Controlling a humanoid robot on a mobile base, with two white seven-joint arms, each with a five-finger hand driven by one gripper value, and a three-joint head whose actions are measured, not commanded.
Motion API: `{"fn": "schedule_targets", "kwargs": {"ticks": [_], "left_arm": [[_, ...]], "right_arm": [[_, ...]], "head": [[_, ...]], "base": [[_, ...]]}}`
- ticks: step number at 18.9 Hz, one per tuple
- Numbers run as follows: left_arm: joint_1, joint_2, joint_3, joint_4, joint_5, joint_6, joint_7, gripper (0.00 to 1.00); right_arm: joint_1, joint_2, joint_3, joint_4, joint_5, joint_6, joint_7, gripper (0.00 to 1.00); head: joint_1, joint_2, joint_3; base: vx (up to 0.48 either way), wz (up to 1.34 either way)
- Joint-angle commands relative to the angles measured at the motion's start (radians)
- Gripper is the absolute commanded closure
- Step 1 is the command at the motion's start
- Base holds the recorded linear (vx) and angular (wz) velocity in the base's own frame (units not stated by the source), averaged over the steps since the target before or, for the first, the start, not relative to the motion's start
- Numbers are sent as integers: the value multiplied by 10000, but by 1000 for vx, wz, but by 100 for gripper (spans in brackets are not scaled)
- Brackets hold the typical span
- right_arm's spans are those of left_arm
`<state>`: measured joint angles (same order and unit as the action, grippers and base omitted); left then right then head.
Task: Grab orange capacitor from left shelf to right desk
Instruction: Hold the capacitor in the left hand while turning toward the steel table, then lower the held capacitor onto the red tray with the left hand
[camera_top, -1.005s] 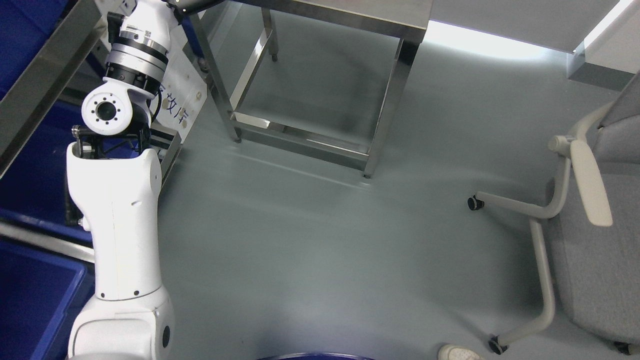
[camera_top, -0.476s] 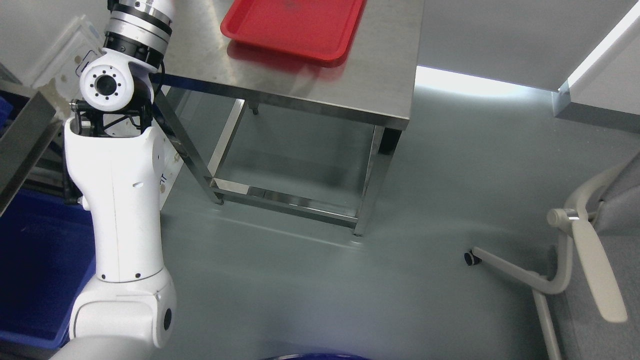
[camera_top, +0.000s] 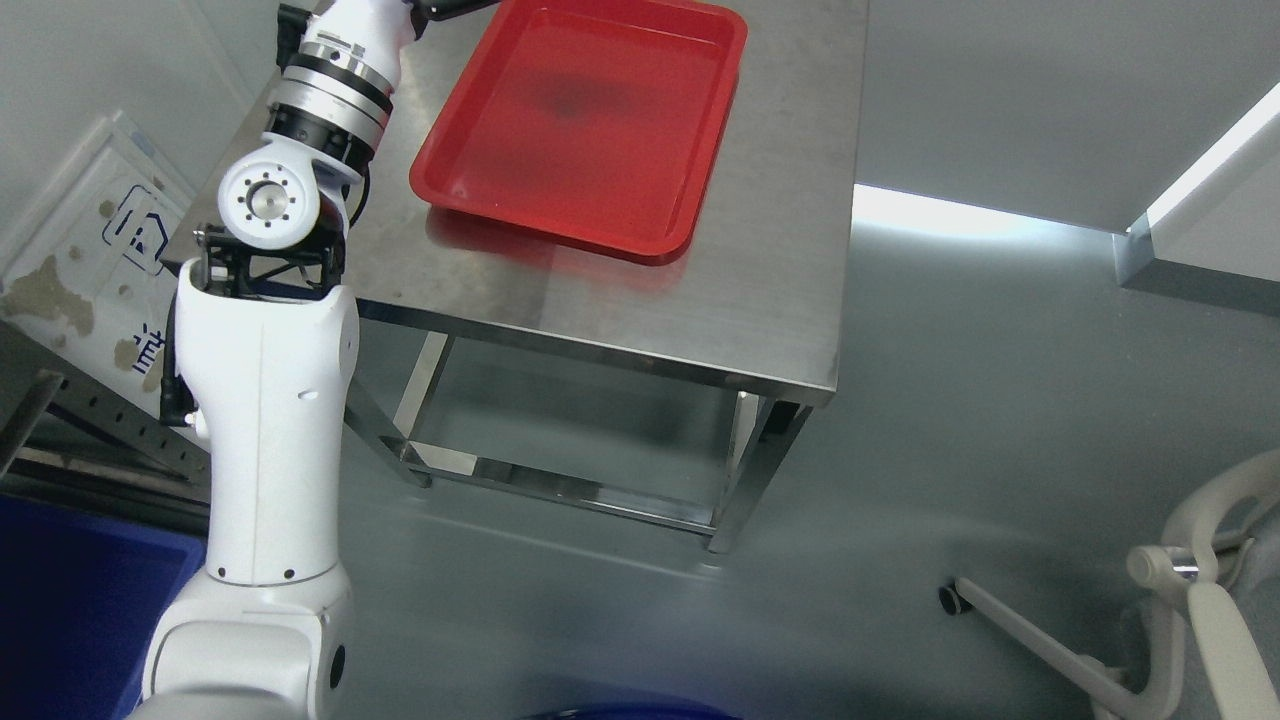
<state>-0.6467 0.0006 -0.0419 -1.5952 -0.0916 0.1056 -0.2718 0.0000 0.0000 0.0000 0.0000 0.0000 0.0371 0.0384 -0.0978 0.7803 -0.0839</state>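
White placard (camera_top: 95, 250) at left: blue print, worn, not legible.

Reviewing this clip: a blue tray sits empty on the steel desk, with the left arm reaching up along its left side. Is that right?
Not quite. The head view shows the tray is red, not blue. It does sit empty on the steel desk, with the left arm reaching up along its left side.
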Motion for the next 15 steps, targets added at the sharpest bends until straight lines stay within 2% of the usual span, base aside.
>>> {"fn": "schedule_targets", "kwargs": {"ticks": [1, 5, 15], "left_arm": [[1157, 168, -1130, 873, -35, -777, 614, 97], [1725, 168, -1651, 873, -35, -1790, 2072, 96], [1972, 168, -2019, 1409, -51, -2022, 2135, 96]], "right_arm": [[138, -174, -107, -337, 0, -3, -62, 0], [138, -174, -107, -337, 0, -3, -62, 0], [138, -174, -107, -337, 0, -3, -62, 0]], "head": [[0, 0, 0], [0, 0, 0], [0, 0, 0]], "base": [[219, 20], [178, -1], [50, -21]]}}
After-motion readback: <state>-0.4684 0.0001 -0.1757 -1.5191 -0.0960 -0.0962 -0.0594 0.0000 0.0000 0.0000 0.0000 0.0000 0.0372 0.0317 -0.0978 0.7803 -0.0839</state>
